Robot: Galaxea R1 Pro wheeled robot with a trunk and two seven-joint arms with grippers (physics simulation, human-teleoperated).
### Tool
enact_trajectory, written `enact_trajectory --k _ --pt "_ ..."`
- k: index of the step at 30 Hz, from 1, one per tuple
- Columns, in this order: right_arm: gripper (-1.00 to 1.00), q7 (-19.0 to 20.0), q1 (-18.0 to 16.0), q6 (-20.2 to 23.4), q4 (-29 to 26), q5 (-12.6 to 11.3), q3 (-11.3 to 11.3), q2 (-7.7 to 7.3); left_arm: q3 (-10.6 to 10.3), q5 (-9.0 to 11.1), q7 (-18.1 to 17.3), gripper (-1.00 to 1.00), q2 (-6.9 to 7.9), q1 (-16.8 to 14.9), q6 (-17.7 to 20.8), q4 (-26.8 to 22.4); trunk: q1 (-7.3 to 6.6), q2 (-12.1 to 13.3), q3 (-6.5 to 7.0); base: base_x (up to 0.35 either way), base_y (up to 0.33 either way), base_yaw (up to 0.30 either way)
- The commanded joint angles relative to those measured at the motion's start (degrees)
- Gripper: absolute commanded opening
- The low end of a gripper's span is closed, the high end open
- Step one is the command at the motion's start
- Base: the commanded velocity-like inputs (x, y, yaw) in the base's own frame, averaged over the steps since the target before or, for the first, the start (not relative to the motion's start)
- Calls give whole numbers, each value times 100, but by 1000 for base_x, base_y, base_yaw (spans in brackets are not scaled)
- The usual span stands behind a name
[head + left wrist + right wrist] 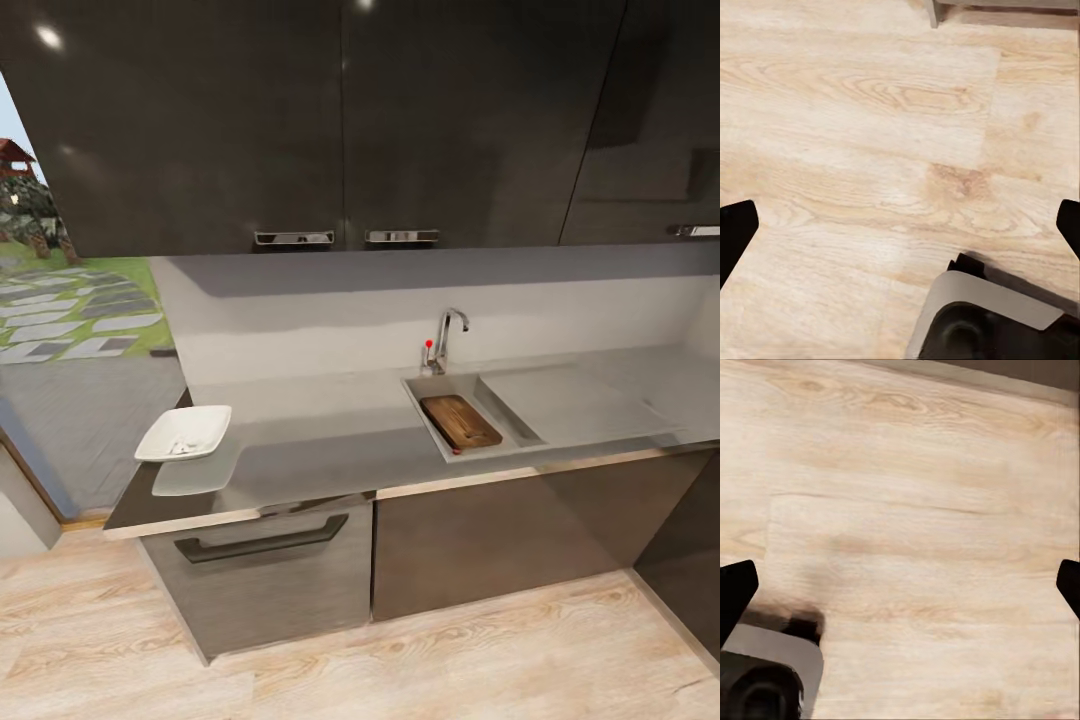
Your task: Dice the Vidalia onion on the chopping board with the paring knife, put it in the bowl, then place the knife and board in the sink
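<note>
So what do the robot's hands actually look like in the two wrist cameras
Little shows. The left hand has two black fingertips at the frame's edges, blunt and matte. The right hand looks the same, with black fingertips. No cables or markings are visible on either.

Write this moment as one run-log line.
chopping board: in sink | bowl: countertop left end | left gripper: open | right gripper: open

Chopping board in sink
</note>
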Motion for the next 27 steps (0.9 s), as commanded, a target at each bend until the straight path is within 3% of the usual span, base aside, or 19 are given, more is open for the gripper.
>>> enact_trajectory --k 1,3,6,10,12,16,17,22,27 --pt "100 52 186 -14 7 66 -28 -93 -36 4 -29 100 -3 -2 135 22 4 -12 -11 0 0 0" --pt "100 370 668 -9 13 65 -28 -315 -36 4 -356 100 -22 10 329 24 4 -12 -11 0 0 0" --pt "100 706 1087 -7 15 65 -28 -476 -36 4 -898 100 -32 16 400 24 4 -12 -11 0 0 0" --pt "100 846 1441 6 10 63 -36 -576 -36 4 -1453 100 -34 24 429 29 4 -12 -11 0 0 0" --pt "100 783 1487 38 -5 42 -79 -537 -36 4 -1529 100 -21 116 436 31 4 -12 -11 0 0 0" --pt "100 57 1516 419 -37 -383 -623 -108 -34 5 -1531 100 33 720 432 33 4 -12 -11 0 0 0" --pt "100 -26 1518 456 -40 -437 -681 -66 -33 5 -1503 100 54 852 430 33 4 -12 -11 0 0 0" --pt "100 -90 1520 492 -45 -522 -781 -1 -30 18 -1209 100 52 1401 391 33 4 -12 -11 0 0 0" --pt "100 -48 1520 479 -45 -511 -784 14 -9 78 -1008 100 42 1486 387 18 4 -12 -11 0 0 0"
